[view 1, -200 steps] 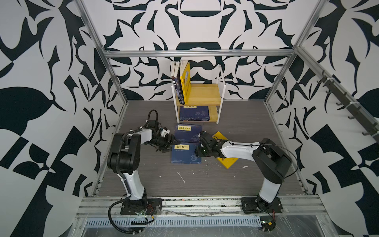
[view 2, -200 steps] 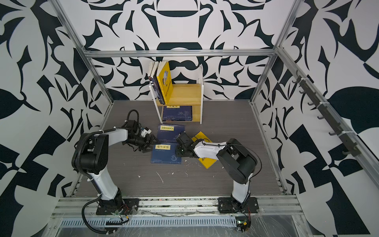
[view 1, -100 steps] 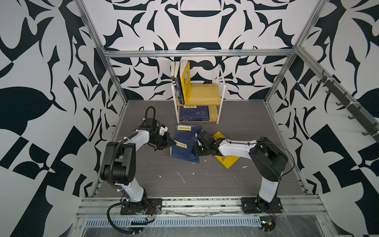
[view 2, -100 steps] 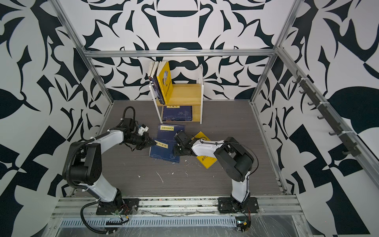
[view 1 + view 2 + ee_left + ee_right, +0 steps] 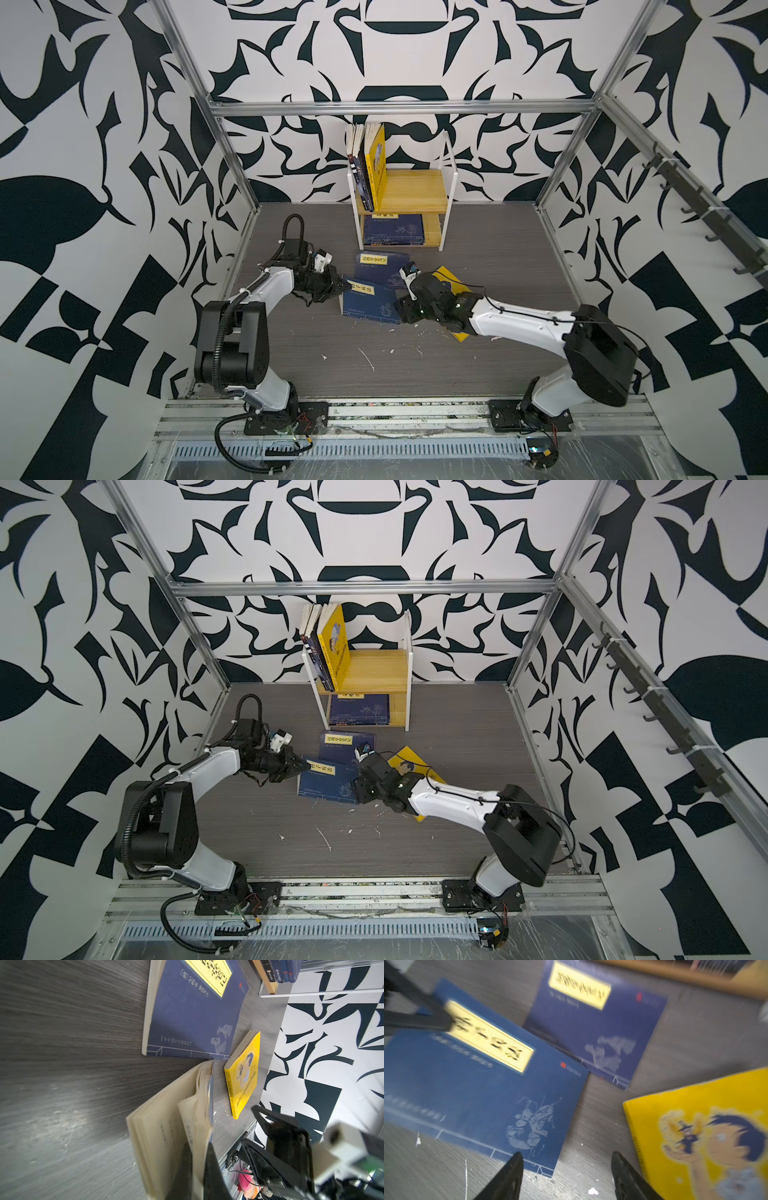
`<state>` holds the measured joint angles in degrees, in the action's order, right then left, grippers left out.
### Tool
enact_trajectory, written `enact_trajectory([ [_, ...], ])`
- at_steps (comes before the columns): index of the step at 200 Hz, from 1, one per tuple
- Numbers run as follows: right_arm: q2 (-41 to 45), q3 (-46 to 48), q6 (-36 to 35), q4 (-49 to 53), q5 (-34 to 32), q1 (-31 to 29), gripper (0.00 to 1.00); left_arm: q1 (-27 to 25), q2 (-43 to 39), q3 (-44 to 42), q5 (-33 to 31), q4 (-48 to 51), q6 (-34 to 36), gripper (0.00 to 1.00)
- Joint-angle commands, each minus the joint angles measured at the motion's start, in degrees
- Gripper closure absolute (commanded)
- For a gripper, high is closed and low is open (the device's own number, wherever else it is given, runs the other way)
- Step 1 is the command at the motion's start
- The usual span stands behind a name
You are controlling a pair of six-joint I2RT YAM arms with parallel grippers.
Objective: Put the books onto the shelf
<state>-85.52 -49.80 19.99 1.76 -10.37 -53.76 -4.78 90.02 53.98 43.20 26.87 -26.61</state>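
Shelf [image 5: 415, 189] — books [image 5: 368, 166] upright above, flat below.

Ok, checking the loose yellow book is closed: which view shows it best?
Left wrist view: the yellow book lies whole, sharp, closed. Right wrist view crops and blurs it; in both top views the right arm covers part.

shelf [image 5: 415, 191]: pale wood boards, smooth | navy book [image 5: 370, 305] in front of shelf: paper cover, cream pages | floor [image 5: 374, 374]: grey, matt, wood-grain

Black-and-white patterned walls [image 5: 415, 54] enclose a grey wood-grain floor [image 5: 415, 374].
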Motion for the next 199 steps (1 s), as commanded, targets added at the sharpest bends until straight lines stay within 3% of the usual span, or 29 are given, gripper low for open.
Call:
enact_trajectory([
  [1,2.05,3.51,-14.2,-10.39,-9.47,-4.44,0.3,0.18,-1.87,-0.34,3.81,-0.09,-1.4,1.0],
  [27,0.19,4.1,-26.14,-17.93,-14.15,-9.52,0.3,0.2,-2.17,0.22,4.41,0.43,-1.6,1.0],
  [61,-4.34,3.14,-33.48,-24.06,-17.73,-12.91,0.3,0.15,-2.57,0.43,3.27,0.87,-0.81,1.0],
  [89,-7.95,0.86,-34.34,-25.75,-20.39,-13.2,0.31,0.13,-2.31,0.51,3.68,0.7,-0.99,1.0],
  [174,-14.55,-0.88,-38.28,-27.39,-16.2,-13.79,0.35,0.14,-1.57,0.78,3.51,0.9,-1.07,1.0],
  [199,-15.7,-1.0,-39.46,-28.97,-17.71,-14.08,0.36,0.17,-1.77,0.69,3.77,0.91,-1.16,1.0],
])
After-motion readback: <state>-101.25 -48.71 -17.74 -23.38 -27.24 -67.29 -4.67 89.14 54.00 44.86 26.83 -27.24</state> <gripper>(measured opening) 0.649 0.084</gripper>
